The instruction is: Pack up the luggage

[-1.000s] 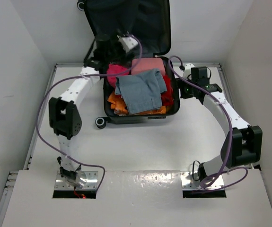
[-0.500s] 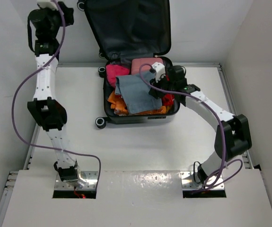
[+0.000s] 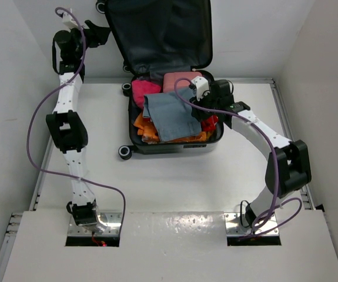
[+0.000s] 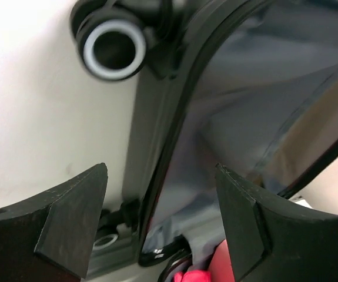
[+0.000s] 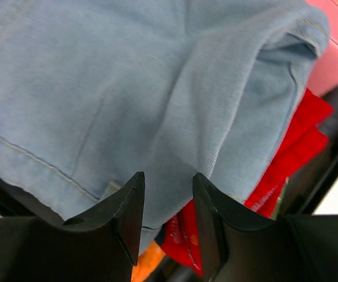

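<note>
White table [image 3: 174, 182], plain white walls [image 3: 16, 70] on three sides. Luggage [image 3: 157, 35] sits at far centre, lid up against the back wall, tub heaped with clothes: denim [image 3: 171, 114] on top, pink, red and orange under it.

Step, as I read it: packing near done, tamping and closing remain.

- Right gripper [image 3: 197, 113] low over the denim's right edge, jaws narrow, nothing seen pinched.
- Left gripper [image 3: 101, 32] high at the lid's left rim near a wheel [image 4: 113, 50], jaws wide, empty.

Next likely calls for tucking the denim inside the rim, then the left drawing the lid forward without trapping cloth.
</note>
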Robot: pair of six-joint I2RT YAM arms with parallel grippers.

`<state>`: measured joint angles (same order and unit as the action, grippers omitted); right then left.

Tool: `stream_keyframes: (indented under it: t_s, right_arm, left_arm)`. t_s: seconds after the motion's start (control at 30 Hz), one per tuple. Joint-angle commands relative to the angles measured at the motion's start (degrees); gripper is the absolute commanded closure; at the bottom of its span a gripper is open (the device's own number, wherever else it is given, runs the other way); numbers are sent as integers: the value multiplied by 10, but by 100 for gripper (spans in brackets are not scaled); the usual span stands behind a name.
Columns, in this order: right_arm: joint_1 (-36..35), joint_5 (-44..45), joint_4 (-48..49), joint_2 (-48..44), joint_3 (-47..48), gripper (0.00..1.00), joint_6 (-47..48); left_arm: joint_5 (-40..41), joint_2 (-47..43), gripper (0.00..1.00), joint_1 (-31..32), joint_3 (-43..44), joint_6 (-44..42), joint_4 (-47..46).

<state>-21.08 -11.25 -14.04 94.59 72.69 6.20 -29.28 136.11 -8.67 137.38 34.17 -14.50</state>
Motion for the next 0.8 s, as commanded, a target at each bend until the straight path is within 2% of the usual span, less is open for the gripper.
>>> stream_keyframes:
  t_s: [0.0, 0.17, 0.33, 0.47, 0.57, 0.7, 0.73, 0.77]
  right_arm:
    - [6, 29, 1, -5, 30, 62, -3]
    - [6, 44, -1, 5, 38, 60, -1]
    - [10, 59, -15, 23, 66, 60, 1]
    - [18, 69, -32, 27, 79, 60, 0]
    - [22, 82, -41, 20, 79, 60, 6]
    - [20, 92, -44, 11, 74, 60, 24]
    - [24, 94, -42, 11, 73, 60, 25]
    - [24, 95, -43, 11, 74, 60, 27]
  left_arm:
    - [-25, 9, 21, 1, 30, 24, -74]
    - [-4, 44, 21, 14, 61, 13, -110]
    - [12, 65, 28, 42, 73, 14, -139]
    - [61, 79, 35, 55, 78, 1, -159]
    - [87, 93, 44, 66, 84, -5, -176]
    - [119, 117, 66, 73, 84, -10, -182]
    - [125, 117, 77, 73, 84, -16, -187]
    - [130, 122, 83, 78, 84, -17, -187]
